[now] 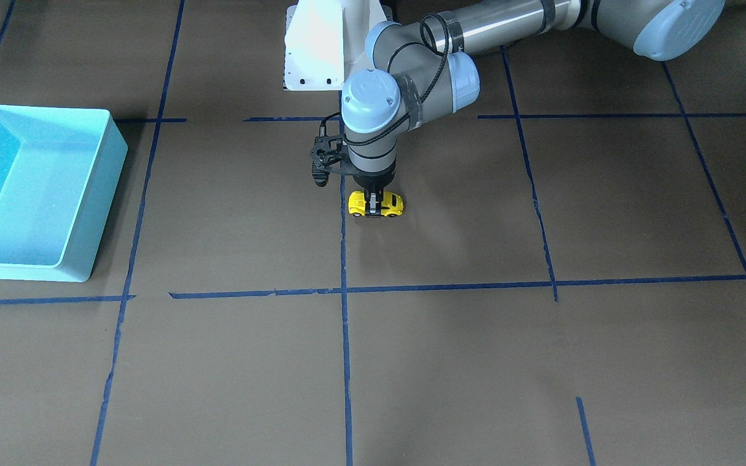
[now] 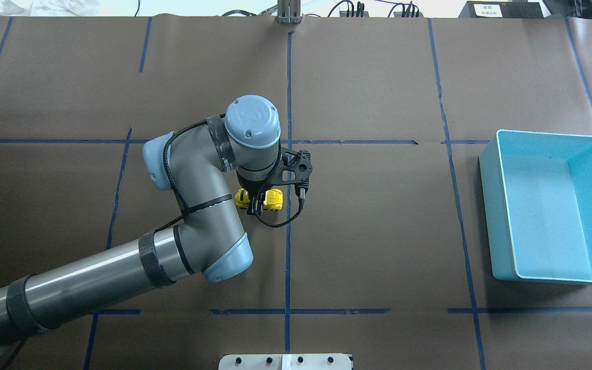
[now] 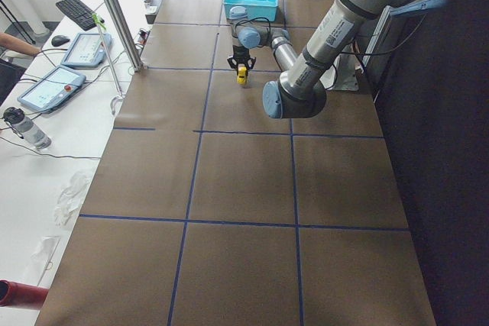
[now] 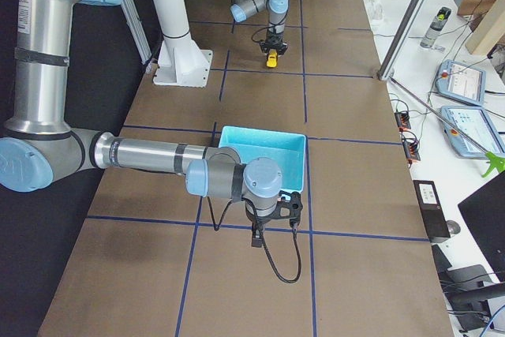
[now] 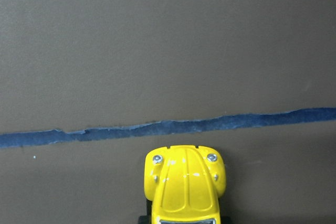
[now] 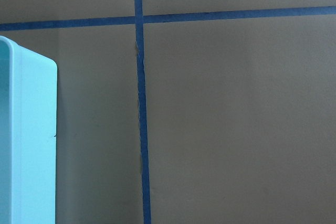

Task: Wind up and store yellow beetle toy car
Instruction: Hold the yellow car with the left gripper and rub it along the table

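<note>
I am the left arm. My left gripper [image 1: 375,202] stands straight down over the toy car [image 1: 392,204], just above the centre of the front-facing frame and just left of centre in the overhead one. A dark finger lies against each flank of the yellow body, so I read myself as closed on the car across its middle. The car looks to be on its wheels on the brown table [image 1: 541,362], close beside a blue tape line [image 1: 344,259]. My wrist camera shows only its rounded hood at the bottom edge of the frame. I judge this to be the wind-up step, with the car gripped but not yet stored. The next move calls for keeping the wheels pressed to the paper and dragging the car backward along its own length without letting it twist. After that comes a lift and a long carry to the bin [image 1: 101,194], which sits well apart at the left edge of the front-facing frame. The right gripper [image 4: 259,236] hangs near that bin, low in the right-side frame, and I cannot tell whether it is open or closed. By my count there is one car, one bin and two arms.
</note>
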Controlling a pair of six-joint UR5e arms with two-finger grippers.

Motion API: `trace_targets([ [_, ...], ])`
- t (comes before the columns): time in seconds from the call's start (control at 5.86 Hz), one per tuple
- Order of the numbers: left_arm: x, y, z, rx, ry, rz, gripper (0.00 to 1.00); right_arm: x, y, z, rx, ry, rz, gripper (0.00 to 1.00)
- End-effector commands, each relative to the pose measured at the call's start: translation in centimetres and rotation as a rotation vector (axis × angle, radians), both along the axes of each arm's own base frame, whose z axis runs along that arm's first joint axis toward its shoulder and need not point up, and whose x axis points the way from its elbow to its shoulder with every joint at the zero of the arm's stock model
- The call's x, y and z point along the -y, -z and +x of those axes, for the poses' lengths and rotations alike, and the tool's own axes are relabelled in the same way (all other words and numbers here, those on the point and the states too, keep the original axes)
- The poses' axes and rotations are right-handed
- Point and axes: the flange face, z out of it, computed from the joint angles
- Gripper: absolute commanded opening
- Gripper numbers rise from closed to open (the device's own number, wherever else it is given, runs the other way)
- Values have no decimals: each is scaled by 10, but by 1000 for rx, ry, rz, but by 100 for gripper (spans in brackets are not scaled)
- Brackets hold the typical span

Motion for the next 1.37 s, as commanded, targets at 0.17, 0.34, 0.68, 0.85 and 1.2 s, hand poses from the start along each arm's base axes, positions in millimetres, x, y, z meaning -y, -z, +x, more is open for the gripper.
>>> trace_targets([
  [0.17,8,-12,-27,-96,14,10,0,0,0,0,0,0,0,100],
  [0.34,7,-7,-25,-127,12,29,0,-1,-1,0,0,0,-1,100],
  [0.68,2,-6,-18,-166,-2,52,0,-1,-1,0,0,0,-1,100],
  [0.85,-2,-13,-5,-200,-16,74,0,-1,-1,0,0,0,-1,100],
  [1.2,-8,-24,2,-235,-27,93,0,-1,-1,0,0,0,-1,100],
])
